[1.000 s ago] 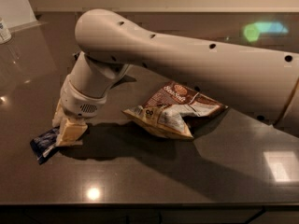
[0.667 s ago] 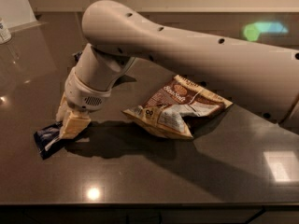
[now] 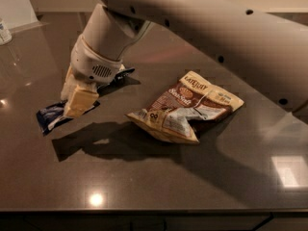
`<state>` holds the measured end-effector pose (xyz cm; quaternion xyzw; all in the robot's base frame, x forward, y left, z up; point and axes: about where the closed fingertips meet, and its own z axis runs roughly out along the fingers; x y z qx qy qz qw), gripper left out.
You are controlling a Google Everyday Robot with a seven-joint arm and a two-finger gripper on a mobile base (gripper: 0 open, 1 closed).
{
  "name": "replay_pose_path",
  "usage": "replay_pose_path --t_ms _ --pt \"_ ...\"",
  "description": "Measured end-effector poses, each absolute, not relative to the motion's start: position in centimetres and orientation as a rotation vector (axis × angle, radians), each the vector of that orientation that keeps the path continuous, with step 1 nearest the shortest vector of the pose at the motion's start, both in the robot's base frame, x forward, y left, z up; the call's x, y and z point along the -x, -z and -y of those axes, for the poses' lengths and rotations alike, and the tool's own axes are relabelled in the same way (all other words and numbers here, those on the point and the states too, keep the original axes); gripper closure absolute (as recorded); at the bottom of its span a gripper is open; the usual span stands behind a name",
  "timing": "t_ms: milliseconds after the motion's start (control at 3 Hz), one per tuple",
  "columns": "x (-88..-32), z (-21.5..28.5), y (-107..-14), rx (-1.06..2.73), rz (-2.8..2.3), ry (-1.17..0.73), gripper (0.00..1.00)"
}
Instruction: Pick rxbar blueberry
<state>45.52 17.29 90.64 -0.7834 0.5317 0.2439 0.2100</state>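
The rxbar blueberry (image 3: 50, 115) is a slim dark blue wrapper with pale lettering at the left of the dark counter. My gripper (image 3: 76, 101) hangs from the big pale arm that comes in from the upper right. Its cream fingers (image 3: 81, 99) are shut on the bar's right end, and the bar sticks out to the left below them. The gripper and the bar hang a little above the counter, with their shadow lying below and to the right. The bar's gripped end is hidden by the fingers.
A cream-and-brown chip bag (image 3: 186, 107) lies crumpled at the counter's middle, right of the gripper. A dark blue package (image 3: 121, 76) shows partly behind the wrist. A white container (image 3: 4, 32) stands at the far left edge. The counter's front edge (image 3: 154, 210) runs along the bottom.
The gripper has risen from the counter, and the blue bar has come up with it. The chip bag has stayed where it was.
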Motion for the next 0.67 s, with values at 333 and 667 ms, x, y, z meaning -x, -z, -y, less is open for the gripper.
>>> replay_pose_path --t_ms 333,667 --pt "-47.01 -15.09 -96.59 2.201 -1.457 -0.667 1.0" --pt "-47.01 -15.09 -96.59 2.201 -1.457 -0.667 1.0"
